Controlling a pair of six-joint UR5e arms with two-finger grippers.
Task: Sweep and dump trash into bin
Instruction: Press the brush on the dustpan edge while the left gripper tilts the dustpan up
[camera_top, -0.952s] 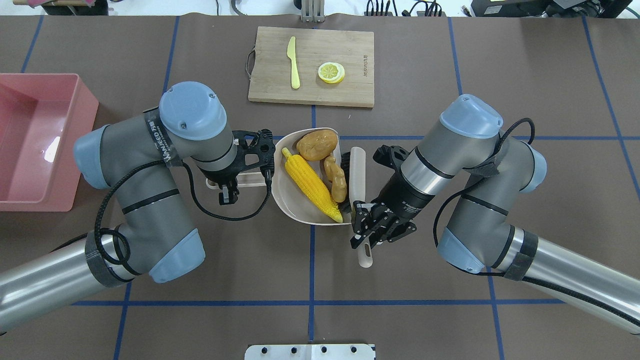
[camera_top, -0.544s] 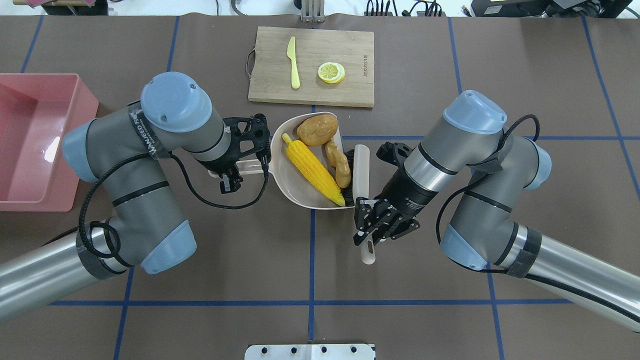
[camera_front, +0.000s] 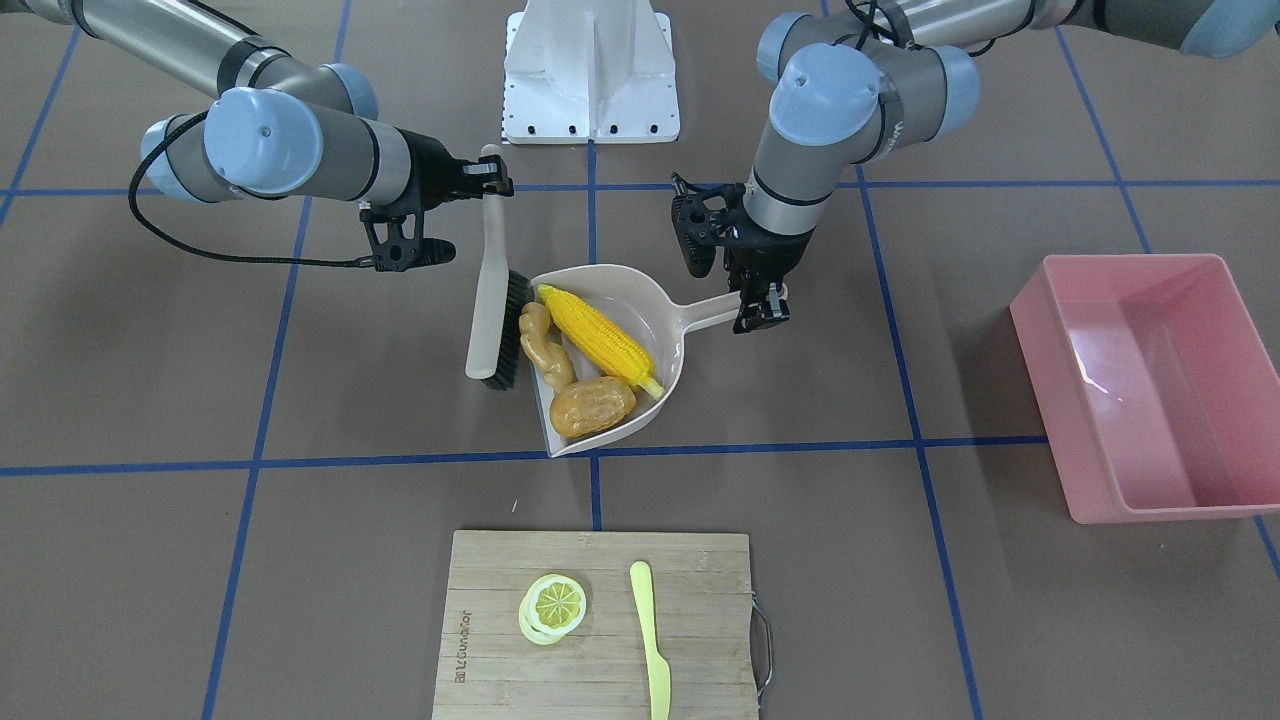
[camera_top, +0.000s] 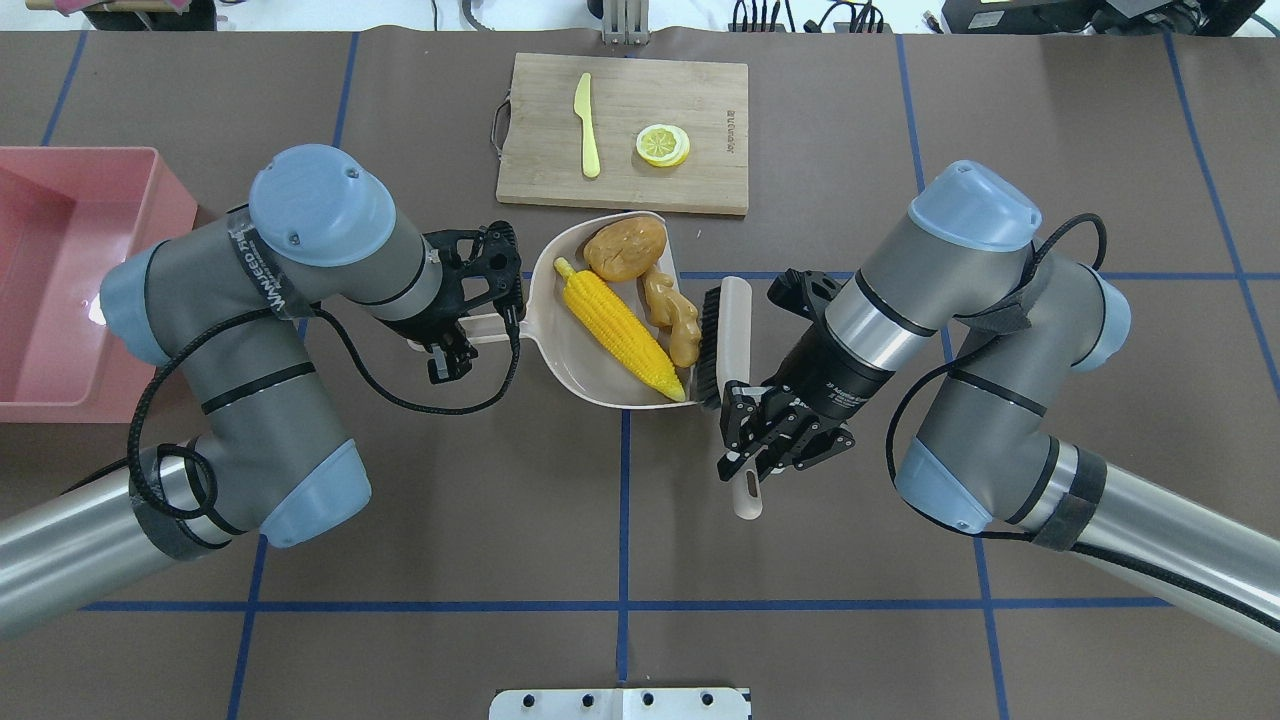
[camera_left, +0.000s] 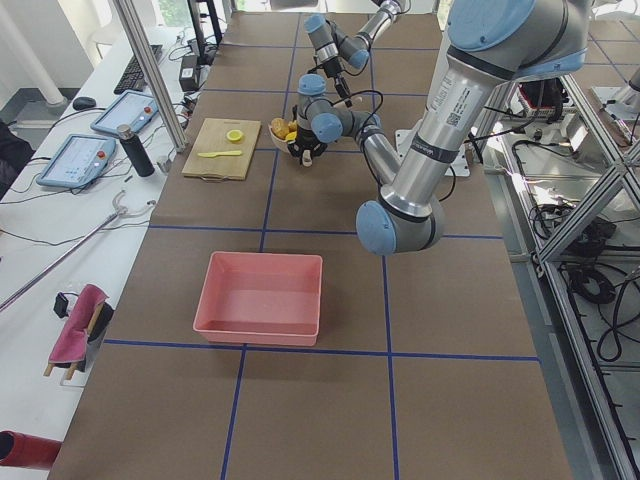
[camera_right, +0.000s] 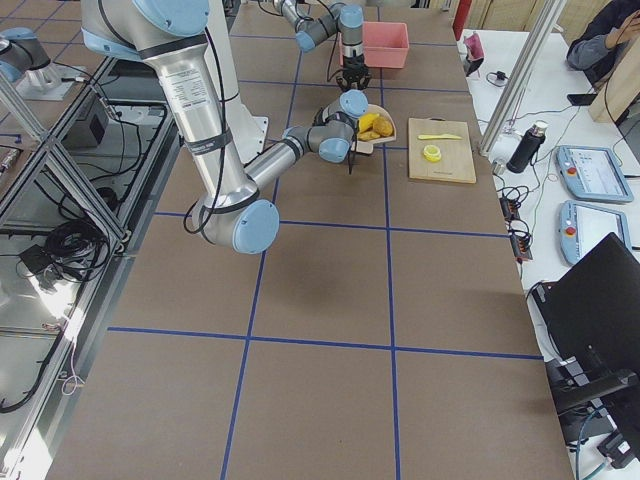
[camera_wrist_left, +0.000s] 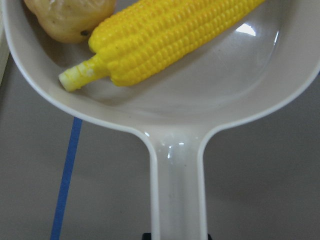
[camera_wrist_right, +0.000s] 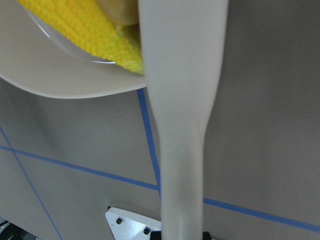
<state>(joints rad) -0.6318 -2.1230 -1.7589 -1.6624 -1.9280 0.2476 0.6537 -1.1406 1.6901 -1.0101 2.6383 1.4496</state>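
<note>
Near us: right gripper (camera_top: 742, 455) is clamped on the brush (camera_top: 730, 330) handle, and left gripper (camera_top: 468, 332) is clamped on the dustpan (camera_top: 575, 365) handle. The corn cob (camera_top: 620, 330) and potato (camera_top: 625, 248) sit well inside the pan. The ginger root (camera_top: 672, 320) sits right at the open lip, against the bristles. The sweep looks done to us, so we're on the carry. We tip the lip up first with the brush as a gate, then go slow, since the corn rolls. The bin (camera_top: 60, 300) is well off to our left. The cutting board (camera_top: 620, 130) lies beyond the pan and we steer clear.
</note>
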